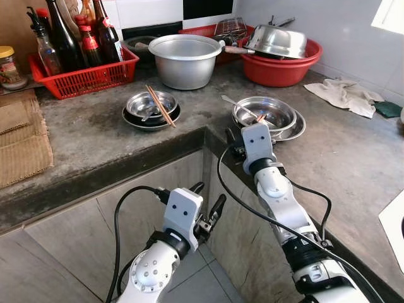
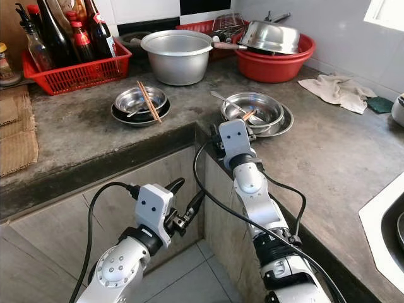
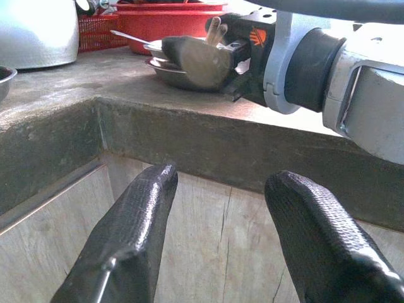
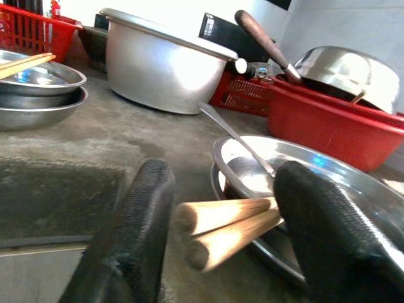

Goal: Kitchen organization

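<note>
Reaching at the counter edge, the right gripper (image 4: 218,233) brackets a pair of chopsticks (image 4: 227,230) beside the steel bowls (image 1: 265,113), fingers apart. Next, I judge, it must close squarely before lifting. Below the counter edge, the left gripper (image 3: 221,240) hangs open.

Kitchen corner. Grey concrete countertop (image 1: 101,136), L-shaped, rough and stained. Cabinet fronts (image 1: 76,233) below were pale stone-look panels. Floor (image 1: 208,278) was grey tile. Back wall (image 1: 353,31) was light grey; daylight fell from the upper right.
</note>
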Robot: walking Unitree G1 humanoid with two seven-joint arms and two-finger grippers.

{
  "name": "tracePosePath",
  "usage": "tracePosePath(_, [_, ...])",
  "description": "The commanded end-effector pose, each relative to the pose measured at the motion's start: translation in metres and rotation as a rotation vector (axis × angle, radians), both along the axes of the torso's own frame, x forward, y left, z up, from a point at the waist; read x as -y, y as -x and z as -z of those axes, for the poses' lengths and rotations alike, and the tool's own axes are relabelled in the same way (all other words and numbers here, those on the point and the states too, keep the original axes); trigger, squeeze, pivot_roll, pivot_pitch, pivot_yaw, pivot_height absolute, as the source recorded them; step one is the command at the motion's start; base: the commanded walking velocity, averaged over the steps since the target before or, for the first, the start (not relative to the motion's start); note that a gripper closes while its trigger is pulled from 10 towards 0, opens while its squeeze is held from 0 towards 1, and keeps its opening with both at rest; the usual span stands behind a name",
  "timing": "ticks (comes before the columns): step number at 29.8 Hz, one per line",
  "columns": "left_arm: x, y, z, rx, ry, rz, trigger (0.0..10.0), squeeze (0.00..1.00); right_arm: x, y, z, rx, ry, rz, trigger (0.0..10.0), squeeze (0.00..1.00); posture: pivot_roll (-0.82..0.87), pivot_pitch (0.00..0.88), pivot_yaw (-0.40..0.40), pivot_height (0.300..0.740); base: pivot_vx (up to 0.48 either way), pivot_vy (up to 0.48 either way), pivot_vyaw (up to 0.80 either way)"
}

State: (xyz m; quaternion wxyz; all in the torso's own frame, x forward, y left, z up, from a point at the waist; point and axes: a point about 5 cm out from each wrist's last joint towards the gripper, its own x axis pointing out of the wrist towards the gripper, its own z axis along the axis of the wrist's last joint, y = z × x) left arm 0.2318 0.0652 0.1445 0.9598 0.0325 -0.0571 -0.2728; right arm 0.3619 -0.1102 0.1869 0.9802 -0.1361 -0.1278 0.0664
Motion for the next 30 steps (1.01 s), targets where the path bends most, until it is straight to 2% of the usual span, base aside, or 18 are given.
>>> tracePosePath(1, [0.000, -0.001, -0.005, 0.028, -0.004, -0.003, 10.0, 0.00, 0.003, -0.003, -0.008, 0.031, -0.003, 0.009, 0.4, 0.00, 0.04, 0.067, -0.035, 0.740, 0.000, 0.000, 0.00])
tracePosePath(3, [0.000, -0.001, -0.005, 0.029, -0.004, -0.003, 10.0, 0.00, 0.003, -0.004, -0.009, 0.035, -0.001, 0.011, 0.5, 0.00, 0.04, 0.068, -0.036, 0.740, 0.000, 0.000, 0.00])
tracePosePath(6, [0.000, -0.002, -0.005, 0.029, -0.006, -0.006, 10.0, 0.00, 0.005, -0.005, -0.012, 0.045, 0.002, 0.015, 0.0, 0.00, 0.04, 0.072, -0.033, 0.740, 0.000, 0.000, 0.00])
tracePosePath(20, [0.000, -0.005, -0.007, 0.036, -0.007, -0.021, 10.0, 0.00, 0.013, -0.008, -0.028, 0.107, -0.002, 0.043, 0.0, 0.00, 0.04, 0.074, -0.036, 0.740, 0.000, 0.000, 0.00])
tracePosePath(29, [-0.001, -0.011, -0.008, 0.044, -0.012, -0.028, 10.0, 0.00, 0.026, 0.009, -0.054, 0.220, -0.052, 0.125, 0.0, 0.00, 0.03, 0.058, -0.029, 0.740, 0.000, 0.000, 0.00])
tracePosePath(30, [-0.001, -0.012, -0.008, 0.046, -0.012, -0.028, 10.0, 0.00, 0.028, 0.016, -0.060, 0.245, -0.065, 0.139, 0.0, 0.00, 0.03, 0.050, -0.024, 0.740, 0.000, 0.000, 0.00])
